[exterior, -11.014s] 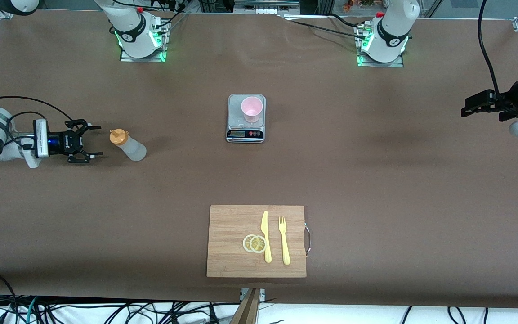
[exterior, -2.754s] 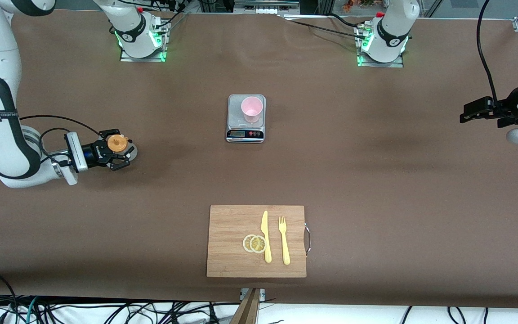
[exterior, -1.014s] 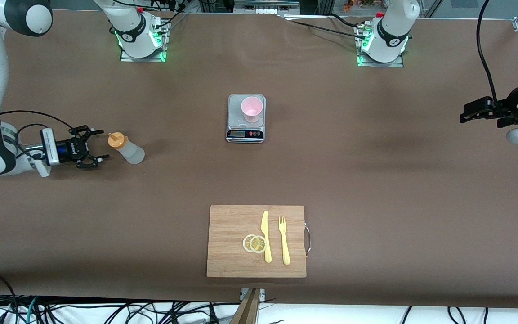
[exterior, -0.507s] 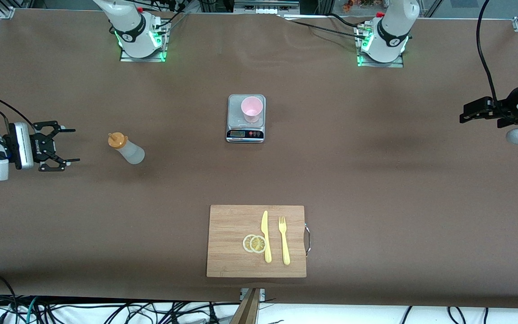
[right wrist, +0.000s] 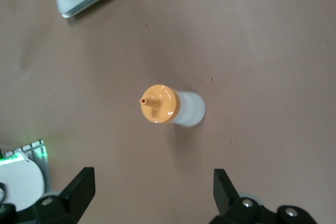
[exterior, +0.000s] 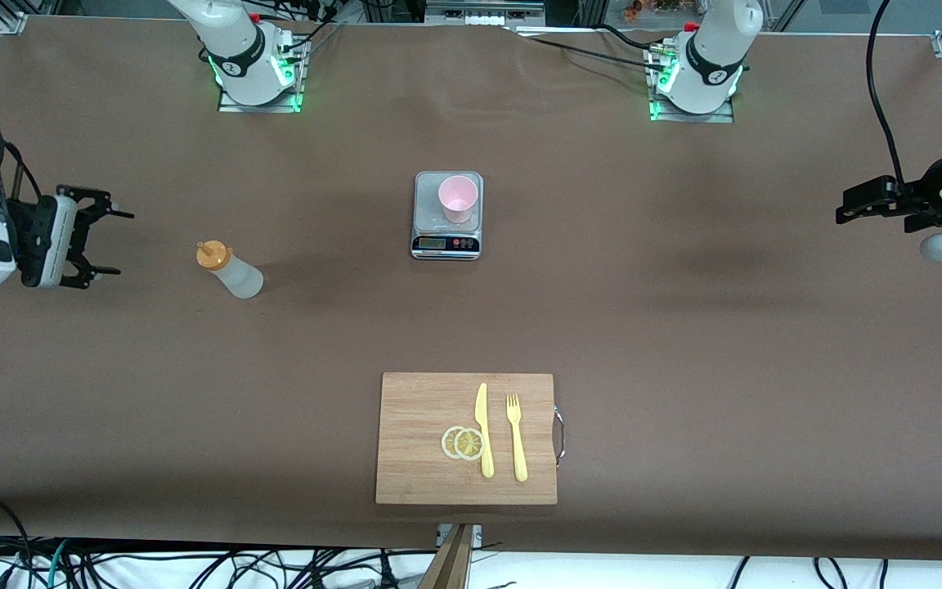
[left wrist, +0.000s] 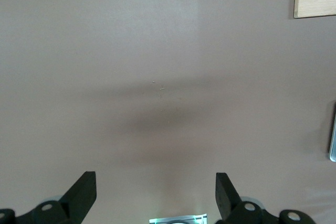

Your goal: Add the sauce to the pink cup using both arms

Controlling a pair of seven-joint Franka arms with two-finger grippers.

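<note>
The sauce bottle (exterior: 230, 272), translucent with an orange nozzle cap (right wrist: 158, 103), stands upright on the brown table toward the right arm's end; nothing holds it. The pink cup (exterior: 458, 198) sits on a small silver scale (exterior: 446, 237) at mid-table. My right gripper (exterior: 123, 243) hangs open over the table edge at its own end, well apart from the bottle. Its wrist view looks down on the bottle (right wrist: 181, 107), with both fingers spread wide and nothing between them (right wrist: 152, 187). My left gripper (exterior: 845, 206) waits open over bare table at the other end, empty (left wrist: 155, 184).
A wooden cutting board (exterior: 418, 409) lies nearer the front camera than the scale. It carries a yellow knife (exterior: 483, 429), a yellow fork (exterior: 516, 438) and two lemon slices (exterior: 463, 442). Both arm bases (exterior: 258, 69) stand along the table's back edge.
My right gripper has drawn back from the bottle toward its end of the table and turned, staying open. The bottle, cup and left arm have not moved.
</note>
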